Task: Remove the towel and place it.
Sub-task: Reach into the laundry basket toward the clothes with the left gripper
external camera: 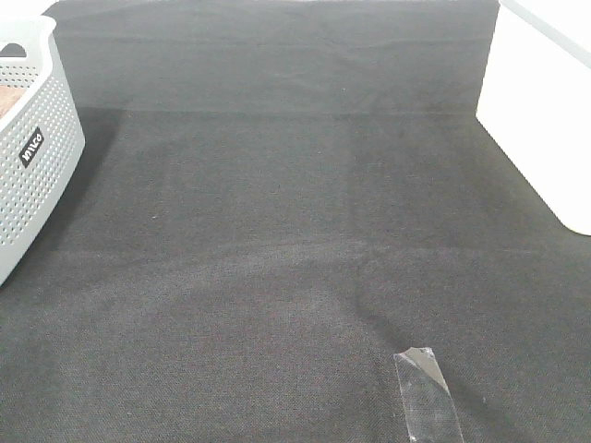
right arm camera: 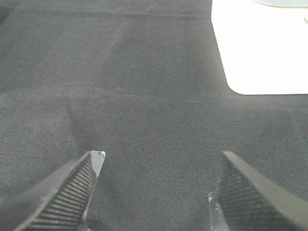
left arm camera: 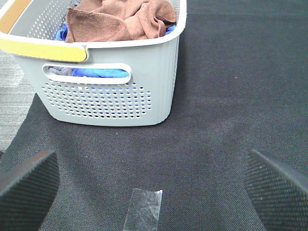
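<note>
The brown towel lies crumpled on top inside the grey perforated basket, over a blue cloth. In the high view only a sliver of the towel shows in the basket at the left edge. My left gripper hangs open above the black mat, short of the basket, nothing between its fingers. My right gripper is open too, empty, over the mat. Neither gripper appears in the high view.
A strip of clear tape sticks to the black mat near the front; another strip of tape lies below the left gripper. A white surface borders the mat at the right. The basket rim has a yellow handle.
</note>
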Robot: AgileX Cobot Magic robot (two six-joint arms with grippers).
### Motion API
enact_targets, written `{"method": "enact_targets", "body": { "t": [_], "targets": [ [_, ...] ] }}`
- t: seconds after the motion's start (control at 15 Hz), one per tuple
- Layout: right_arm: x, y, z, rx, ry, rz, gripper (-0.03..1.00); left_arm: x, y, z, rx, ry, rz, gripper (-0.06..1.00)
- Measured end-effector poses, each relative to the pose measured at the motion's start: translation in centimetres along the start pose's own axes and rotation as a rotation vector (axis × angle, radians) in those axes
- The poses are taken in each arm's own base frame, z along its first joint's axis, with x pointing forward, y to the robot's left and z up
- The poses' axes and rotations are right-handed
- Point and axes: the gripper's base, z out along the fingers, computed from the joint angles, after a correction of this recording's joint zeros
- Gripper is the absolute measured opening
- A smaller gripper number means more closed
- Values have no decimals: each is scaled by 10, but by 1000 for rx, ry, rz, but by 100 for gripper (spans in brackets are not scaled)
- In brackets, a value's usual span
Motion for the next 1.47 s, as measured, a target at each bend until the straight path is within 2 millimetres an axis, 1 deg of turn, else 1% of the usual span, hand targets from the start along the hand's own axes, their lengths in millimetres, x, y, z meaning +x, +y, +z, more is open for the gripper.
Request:
{"method": "enact_targets", "body": {
  "t": [1.47],
  "targets": [
    [0,0,0,0,0,0,69,0,0,0,2,0,0,98]
  ]
}}
